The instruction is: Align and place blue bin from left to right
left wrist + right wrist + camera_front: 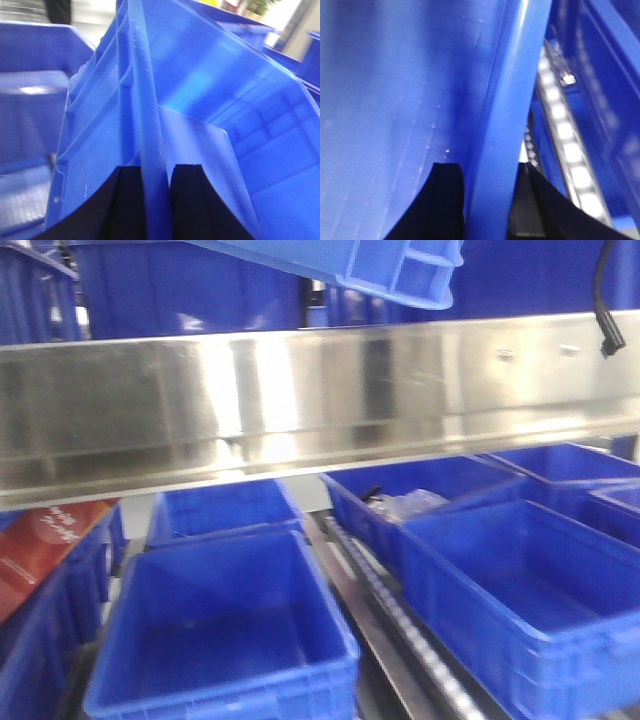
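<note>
The blue bin [390, 265] is up in the air. In the front view only one tilted corner of it shows at the top edge, above a broad steel beam [320, 400] that runs across the frame. That corner is bright blue plastic with a thick rim and boxed ribs under the lip.

In the left wrist view the blue bin [210, 90] fills the frame. Its rim runs up the middle as a rounded edge. To the left of the rim is the outer wall, with raised vertical and horizontal ribs. To the right is the smooth, glossy inner wall. The black left fingers [117, 210] sit on either side of that rim, clamped on it.

In the right wrist view the bin [395, 100] shows a smooth, slightly scuffed wall and a thick rim slanting upward. The black right fingers [447, 200] are closed on the rim, one on each side. A roller track [565, 130] shows bright beyond them.

Under the beam stand other blue bins in rows. An empty bin [220, 640] is front left, and another empty bin [520, 600] is front right. Behind the right one, a bin [350, 490] holds clear packets [410, 504]. The roller track [400, 620] runs between the rows. A red carton [50, 540] leans at the left, and a black cable [605, 310] hangs at the upper right.
</note>
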`<state>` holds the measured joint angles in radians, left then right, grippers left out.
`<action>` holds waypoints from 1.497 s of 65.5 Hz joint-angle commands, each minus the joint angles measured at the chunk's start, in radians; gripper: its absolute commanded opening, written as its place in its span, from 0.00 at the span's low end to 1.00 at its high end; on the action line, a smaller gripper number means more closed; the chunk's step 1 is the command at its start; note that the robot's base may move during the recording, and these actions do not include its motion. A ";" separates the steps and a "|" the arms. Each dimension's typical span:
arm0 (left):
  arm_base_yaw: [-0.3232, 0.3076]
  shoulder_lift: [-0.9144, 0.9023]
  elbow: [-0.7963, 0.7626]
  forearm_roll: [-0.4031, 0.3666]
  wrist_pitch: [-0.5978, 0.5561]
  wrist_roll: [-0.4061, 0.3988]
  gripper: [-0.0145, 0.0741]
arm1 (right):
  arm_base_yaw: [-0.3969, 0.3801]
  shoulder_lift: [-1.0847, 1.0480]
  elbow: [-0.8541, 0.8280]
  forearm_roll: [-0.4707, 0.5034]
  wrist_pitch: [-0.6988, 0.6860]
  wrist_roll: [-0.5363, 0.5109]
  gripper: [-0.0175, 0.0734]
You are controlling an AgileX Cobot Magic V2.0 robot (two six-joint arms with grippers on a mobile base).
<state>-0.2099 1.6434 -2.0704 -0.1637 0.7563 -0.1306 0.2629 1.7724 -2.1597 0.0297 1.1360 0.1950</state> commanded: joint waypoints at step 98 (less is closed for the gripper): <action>-0.025 -0.018 -0.018 -0.077 -0.116 0.015 0.04 | 0.025 -0.020 -0.014 0.094 -0.103 -0.035 0.12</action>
<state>-0.2099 1.6434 -2.0704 -0.1637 0.7563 -0.1306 0.2629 1.7763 -2.1597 0.0297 1.1360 0.1950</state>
